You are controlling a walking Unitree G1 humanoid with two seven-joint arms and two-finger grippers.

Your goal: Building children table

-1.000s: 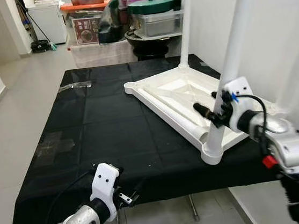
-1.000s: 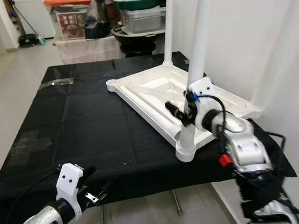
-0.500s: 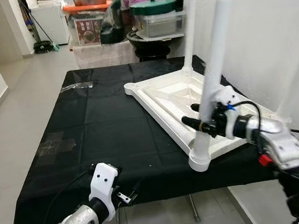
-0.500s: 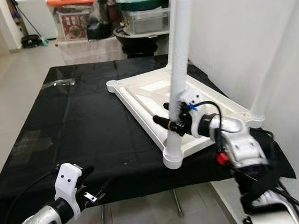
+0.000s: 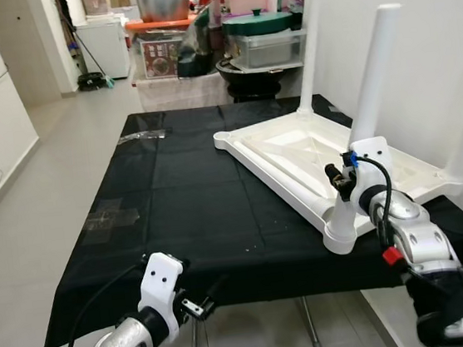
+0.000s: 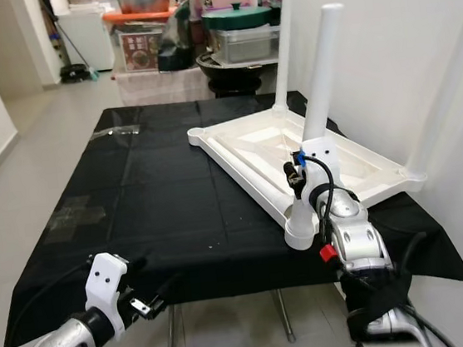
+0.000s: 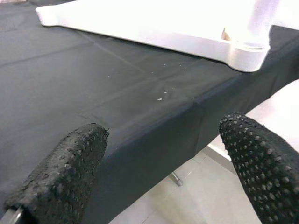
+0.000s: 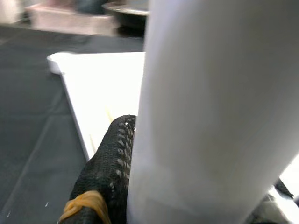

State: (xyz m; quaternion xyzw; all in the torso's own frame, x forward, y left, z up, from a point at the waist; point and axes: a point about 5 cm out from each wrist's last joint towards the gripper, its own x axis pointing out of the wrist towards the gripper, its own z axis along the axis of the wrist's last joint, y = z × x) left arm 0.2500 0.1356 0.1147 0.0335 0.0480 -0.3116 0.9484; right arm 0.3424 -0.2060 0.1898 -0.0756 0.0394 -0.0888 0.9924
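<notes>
The upturned white tabletop [image 5: 296, 153] lay at two o'clock on the black cloth [image 5: 176, 205]; right gripper [image 5: 341, 184] clamped its near leg [image 5: 361, 138], likely seating it. Left gripper [image 7: 163, 163] hung open, empty, at seven.

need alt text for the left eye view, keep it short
The robot's right gripper clamps the near white leg of an upside-down white children's table lying on a black-covered table. The left gripper hangs open by the near edge. Storage boxes and pots crowd the background.
</notes>
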